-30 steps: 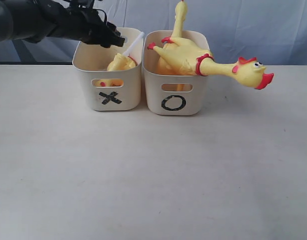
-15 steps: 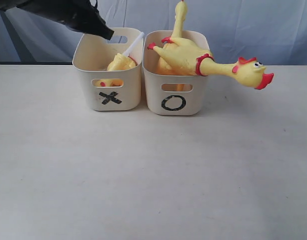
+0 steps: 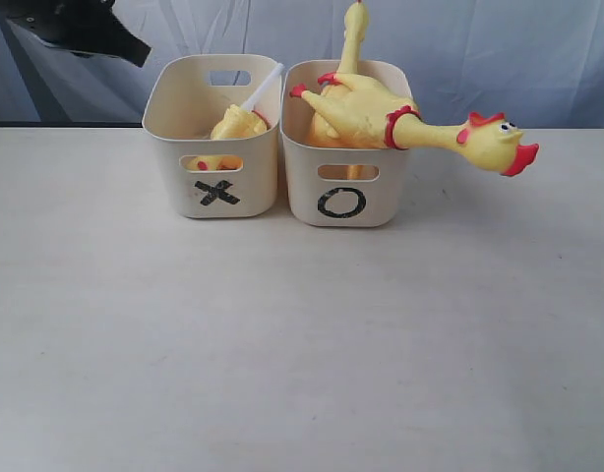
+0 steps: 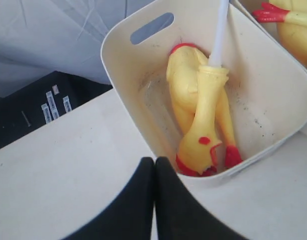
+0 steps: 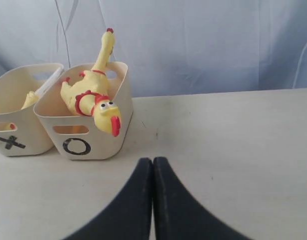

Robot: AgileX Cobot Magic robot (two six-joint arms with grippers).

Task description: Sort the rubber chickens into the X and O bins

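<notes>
The X bin (image 3: 169, 167) and O bin (image 3: 391, 192) stand side by side at the back of the table. In the X bin lie a headless body (image 4: 181, 75) and a head-and-neck piece (image 4: 203, 125) with its white tube (image 4: 219, 30) leaning on the rim. Two whole chickens sit in the O bin. One chicken (image 3: 420, 128) hangs its head over the right rim, and the other chicken (image 3: 353, 34) sticks up at the back. My left gripper (image 4: 154, 161) is shut and empty, up and left of the X bin (image 4: 123, 75). My right gripper (image 5: 153, 161) is shut and empty above the table, facing the O bin (image 5: 88, 140).
The cream table (image 3: 302, 344) stretches wide in front of the bins. A pale blue cloth backdrop (image 3: 499, 49) hangs behind them. A dark surface (image 4: 38, 107) lies beyond the table's far left edge.
My left arm has pulled back from above the X bin, up and to the left, with its gripper shut and empty. The chickens and bins have not moved.
</notes>
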